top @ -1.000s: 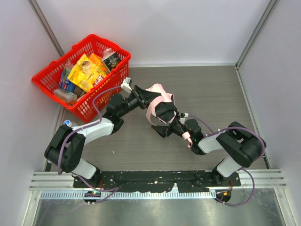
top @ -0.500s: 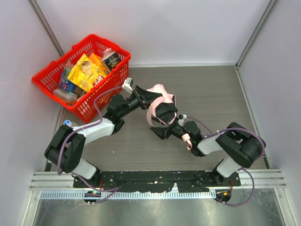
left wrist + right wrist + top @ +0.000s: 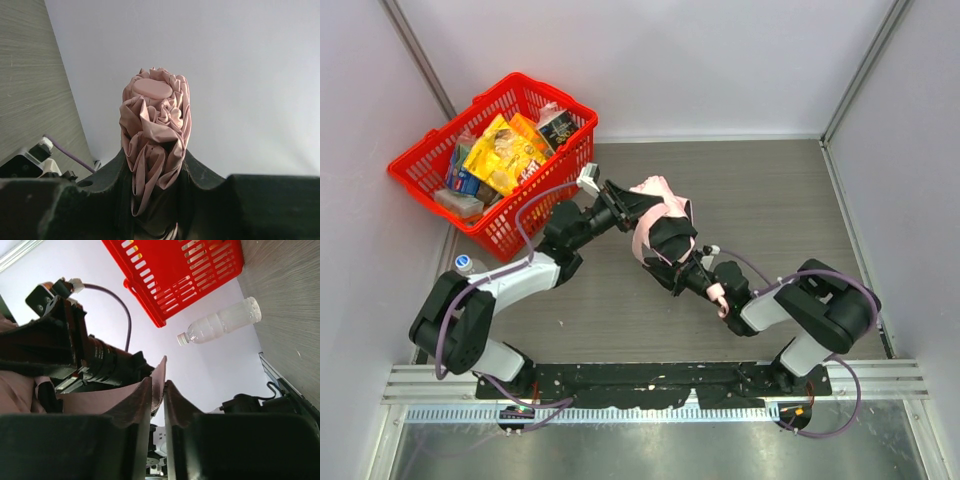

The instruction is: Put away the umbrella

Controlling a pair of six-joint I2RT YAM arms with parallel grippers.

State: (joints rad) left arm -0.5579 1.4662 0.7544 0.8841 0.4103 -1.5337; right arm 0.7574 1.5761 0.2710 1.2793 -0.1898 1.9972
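The left gripper (image 3: 618, 210) is holding the folded pink umbrella (image 3: 660, 200) by its bunched fabric above the table (image 3: 770, 200), at four o'clock from the red basket (image 3: 565, 160). The right gripper (image 3: 157, 382) is pinching, fingers narrow, its thin pink flap (strap or edge, unclear).

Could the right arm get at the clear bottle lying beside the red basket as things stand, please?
Probably not. The right gripper is shut on pink fabric of the umbrella, and the left arm, also gripping the umbrella, lies across the way to the bottle beside the red basket.
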